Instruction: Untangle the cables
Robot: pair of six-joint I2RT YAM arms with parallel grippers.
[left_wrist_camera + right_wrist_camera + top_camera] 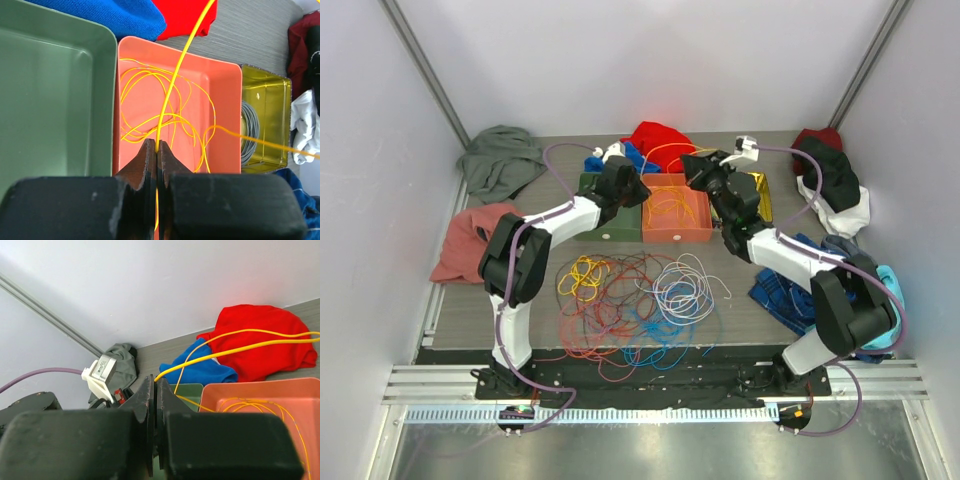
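Yellow cable (172,85) is clamped in both jaws.

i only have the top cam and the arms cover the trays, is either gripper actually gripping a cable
observer: Yes. The left gripper is shut on a yellow cable over the left edge of the orange tray.
operator: and the right one
observer: The right gripper is also shut on a yellow strand, which runs off across the red cloth. I can't tell if it is the same cable.
operator: whats in the yellow tray
observer: A coiled grey cable lies against one wall of the yellow tray.
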